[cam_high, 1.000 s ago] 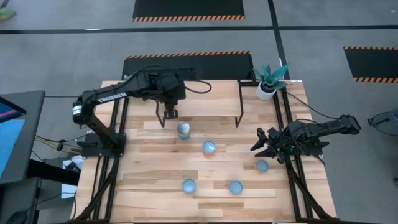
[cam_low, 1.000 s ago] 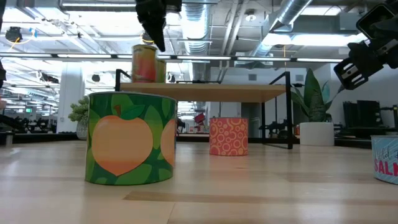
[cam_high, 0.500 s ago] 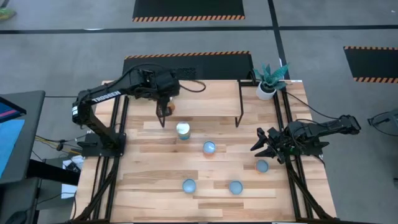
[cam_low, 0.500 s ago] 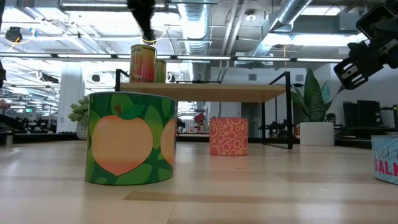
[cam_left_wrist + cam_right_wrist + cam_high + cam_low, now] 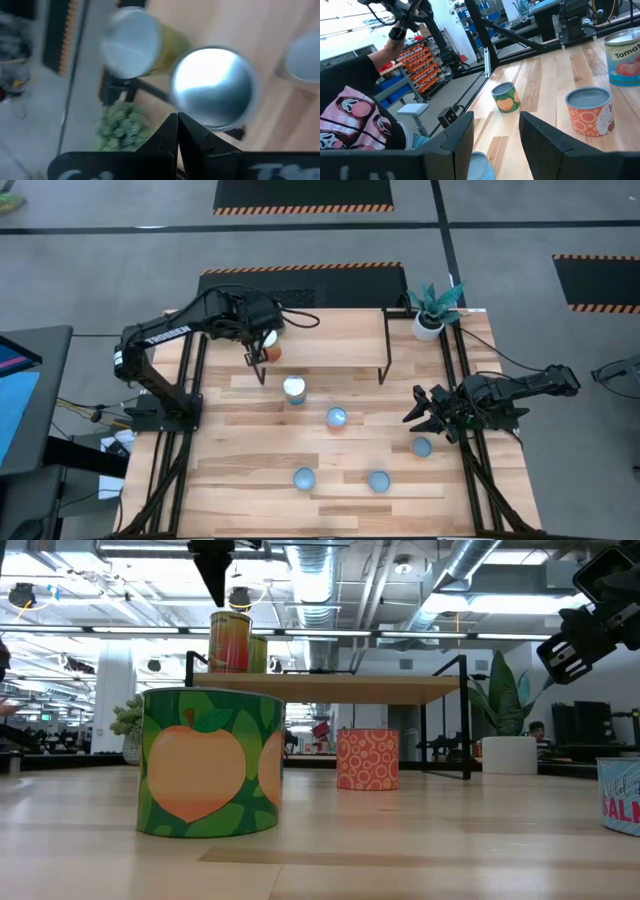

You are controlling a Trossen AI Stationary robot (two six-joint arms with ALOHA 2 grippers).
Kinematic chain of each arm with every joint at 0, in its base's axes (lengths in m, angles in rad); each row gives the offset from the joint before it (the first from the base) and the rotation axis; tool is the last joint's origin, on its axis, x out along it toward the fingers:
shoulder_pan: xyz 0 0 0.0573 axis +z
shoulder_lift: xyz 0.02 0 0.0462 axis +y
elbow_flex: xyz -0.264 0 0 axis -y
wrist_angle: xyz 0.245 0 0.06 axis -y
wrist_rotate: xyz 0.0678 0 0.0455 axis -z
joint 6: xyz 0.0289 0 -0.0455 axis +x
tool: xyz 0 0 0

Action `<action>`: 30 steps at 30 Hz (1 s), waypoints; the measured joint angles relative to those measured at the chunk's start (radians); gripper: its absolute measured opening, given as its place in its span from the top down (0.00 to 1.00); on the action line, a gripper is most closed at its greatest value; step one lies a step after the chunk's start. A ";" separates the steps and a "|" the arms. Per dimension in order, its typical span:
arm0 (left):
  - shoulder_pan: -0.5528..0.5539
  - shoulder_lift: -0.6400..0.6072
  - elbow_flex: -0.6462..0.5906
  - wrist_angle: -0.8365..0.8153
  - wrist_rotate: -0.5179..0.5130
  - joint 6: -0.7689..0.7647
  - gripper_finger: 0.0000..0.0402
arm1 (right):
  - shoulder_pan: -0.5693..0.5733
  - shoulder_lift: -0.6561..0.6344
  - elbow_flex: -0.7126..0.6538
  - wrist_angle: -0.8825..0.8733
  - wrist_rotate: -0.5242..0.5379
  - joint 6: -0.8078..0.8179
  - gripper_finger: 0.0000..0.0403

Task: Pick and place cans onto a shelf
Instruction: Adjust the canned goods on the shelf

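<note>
Left gripper (image 5: 254, 357) pinched closed, empty, above two cans (image 5: 230, 641) on shelf (image 5: 330, 688); right gripper (image 5: 418, 413) partly open, idle at table's right edge.

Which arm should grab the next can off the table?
Right. Its open pincer hovers beside a blue-topped can, while the left pincer is shut above the shelf.
</note>
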 joint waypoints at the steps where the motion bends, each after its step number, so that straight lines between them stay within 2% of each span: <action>1: 0.002 -0.008 0.000 0.000 -0.027 -0.021 1.00 | 0.000 0.000 0.000 0.000 0.000 0.000 0.55; 4: 0.017 -0.044 -0.008 0.003 -0.081 -0.097 1.00 | 0.000 0.000 0.000 0.000 0.000 0.000 0.55; 9: 0.038 -0.154 -0.131 -0.001 0.010 -0.156 1.00 | 0.000 0.000 0.000 0.000 0.000 0.000 0.55; 16: 0.039 -0.202 -0.315 0.045 0.019 -0.168 1.00 | 0.000 0.000 0.000 0.000 0.000 0.000 0.55; 20: 0.038 -0.183 -0.332 0.154 0.035 -0.106 1.00 | 0.000 0.000 0.000 0.000 0.000 0.000 0.55; 26: 0.042 -0.160 -0.333 0.157 0.054 -0.103 1.00 | 0.000 0.000 0.000 0.000 0.000 0.000 0.55; 30: 0.041 -0.159 -0.333 0.219 0.076 -0.099 1.00 | 0.000 0.000 0.000 0.000 0.000 0.000 0.55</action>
